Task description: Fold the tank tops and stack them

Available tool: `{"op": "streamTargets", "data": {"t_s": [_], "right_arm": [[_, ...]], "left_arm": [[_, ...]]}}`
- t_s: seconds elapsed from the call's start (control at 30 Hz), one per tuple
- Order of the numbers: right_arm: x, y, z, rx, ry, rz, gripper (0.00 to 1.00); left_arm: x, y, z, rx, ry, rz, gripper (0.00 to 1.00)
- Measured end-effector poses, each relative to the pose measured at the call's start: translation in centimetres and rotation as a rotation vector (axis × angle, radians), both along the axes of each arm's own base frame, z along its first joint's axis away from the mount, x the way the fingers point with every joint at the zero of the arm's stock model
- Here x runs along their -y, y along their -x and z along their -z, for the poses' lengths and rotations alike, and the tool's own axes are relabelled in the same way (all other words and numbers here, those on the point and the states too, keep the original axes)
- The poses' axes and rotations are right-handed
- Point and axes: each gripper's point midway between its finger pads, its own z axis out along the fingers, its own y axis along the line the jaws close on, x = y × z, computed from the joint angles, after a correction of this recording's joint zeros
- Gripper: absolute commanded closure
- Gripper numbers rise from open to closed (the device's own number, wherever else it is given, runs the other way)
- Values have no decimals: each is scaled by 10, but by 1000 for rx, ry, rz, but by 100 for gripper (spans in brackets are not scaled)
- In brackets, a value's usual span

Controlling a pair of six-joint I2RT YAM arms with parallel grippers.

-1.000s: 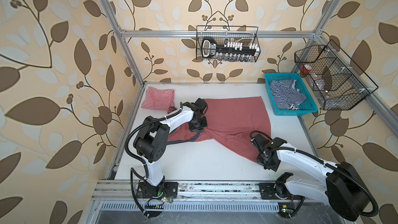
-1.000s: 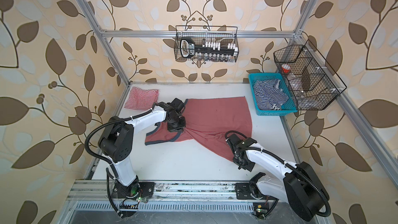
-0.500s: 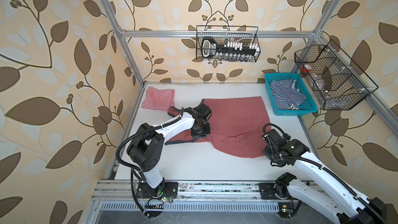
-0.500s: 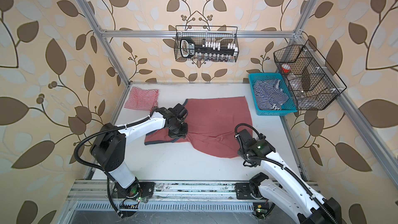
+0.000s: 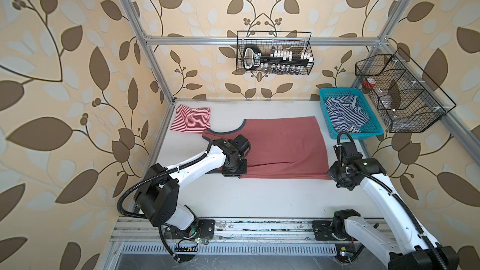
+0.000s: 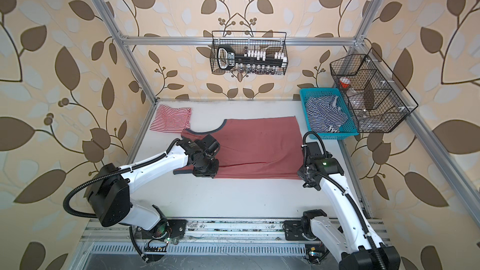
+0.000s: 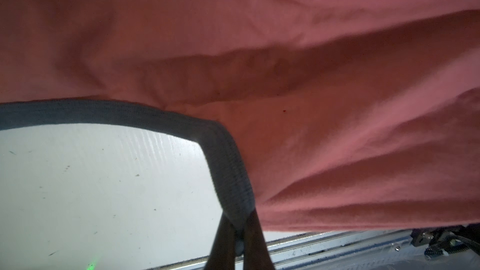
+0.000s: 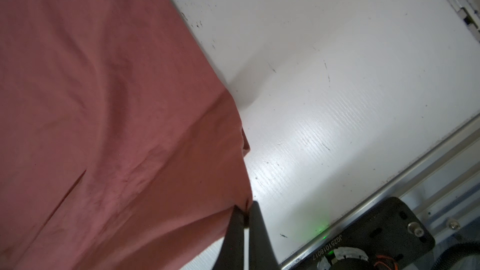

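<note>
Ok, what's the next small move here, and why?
Probably lift both and fold the near edge onto the far one: the left hand pinches the navy trim, the right hand a hem corner, and the red tank top lies spread out.

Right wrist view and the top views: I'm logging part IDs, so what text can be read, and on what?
"JG251018017": white characters on the black mount by the table's rail, right wrist view.
Label on the black tool in the hanging wire basket: too small to read in both top views.
On the dusty red tank top: no print shows.
</note>
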Motion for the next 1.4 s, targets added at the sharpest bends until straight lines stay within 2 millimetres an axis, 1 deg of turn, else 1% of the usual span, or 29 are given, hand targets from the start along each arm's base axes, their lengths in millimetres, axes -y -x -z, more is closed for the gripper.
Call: {"op": "streamTargets", "data": {"t_s": [0.13,0.23,0.37,0.53,0.63,0.73,0.83,1.0,1.1,1.2,1.4], "right_arm": [[3,-18,4,-32,-3,-45,100],[4,-34,7,-52,-7,-78,100],[6,-60,7,-68,-9,-122,100],[13,-94,6,-77,-5,-161,100],[19,-111,8,-90,-6,-176,100],[25,-123,15,-111,-16,-187,100],[28,-134,25,-138,-31,-199,100],[27,-149,43,-177,-60,-230,100],[25,-155,50,-190,-75,-243,100],[24,-163,53,-191,-83,-252,100],[23,-184,48,-161,-90,-275,100]], "left_arm": [[2,-2,-4,-6,-16,16,100],[8,-16,-8,4,-43,33,100],[17,-34,-10,12,-75,61,100],[29,-51,-5,-10,-103,91,100],[36,-60,3,-32,-123,104,100],[39,-69,11,-52,-141,104,100],[40,-76,17,-65,-158,103,100],[36,-93,21,-76,-178,81,100],[34,-102,24,-81,-182,66,100],[31,-111,25,-86,-183,50,100],[33,-125,24,-84,-181,41,100]]}}
